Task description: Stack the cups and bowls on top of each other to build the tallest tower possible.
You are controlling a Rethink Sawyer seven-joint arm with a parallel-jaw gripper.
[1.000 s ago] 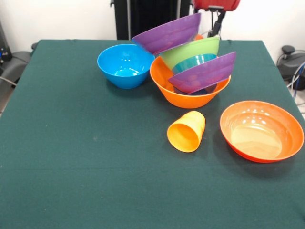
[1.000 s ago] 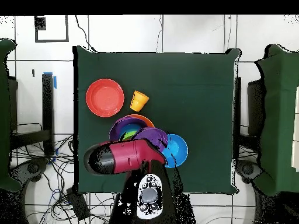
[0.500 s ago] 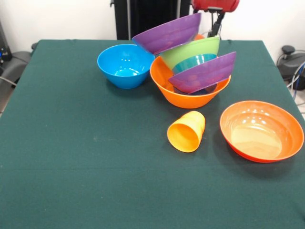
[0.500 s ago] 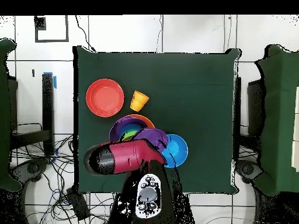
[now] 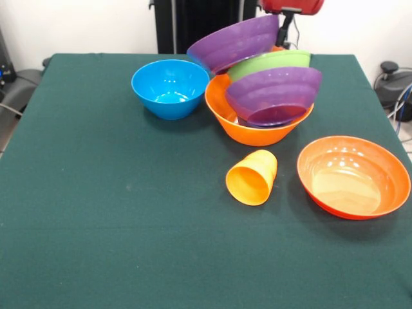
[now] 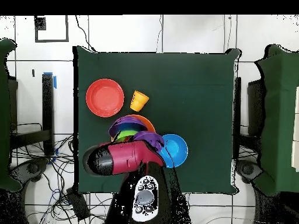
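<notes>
The tower stands at the back of the table on a big yellow-orange bowl (image 5: 254, 131). A purple bowl (image 5: 273, 95) leans in its front, with a lime green bowl (image 5: 270, 62) behind it. A second purple bowl (image 5: 235, 42) sits tilted on top. A sliver of red-orange (image 5: 277, 48) shows behind the green bowl. My gripper (image 5: 284, 31) comes down at the top purple bowl's far right rim, and its tips are hidden behind that bowl. From overhead, the arm (image 6: 120, 158) covers part of the tower (image 6: 129, 129). The yellow-orange cup (image 5: 252, 177) lies on its side in front of the tower.
A medium blue bowl (image 5: 169, 87) stands upright just left of the tower. A wide red-orange bowl (image 5: 353, 175) sits upright at the right. In the overhead view these are the blue bowl (image 6: 174, 150), the red-orange bowl (image 6: 105, 97) and the cup (image 6: 139, 100).
The top purple bowl has shifted right as the gripper closed. The front purple bowl has tipped to show its rounded outside, the green bowl sits flatter, and the teal-blue bowl inside is now hidden.
</notes>
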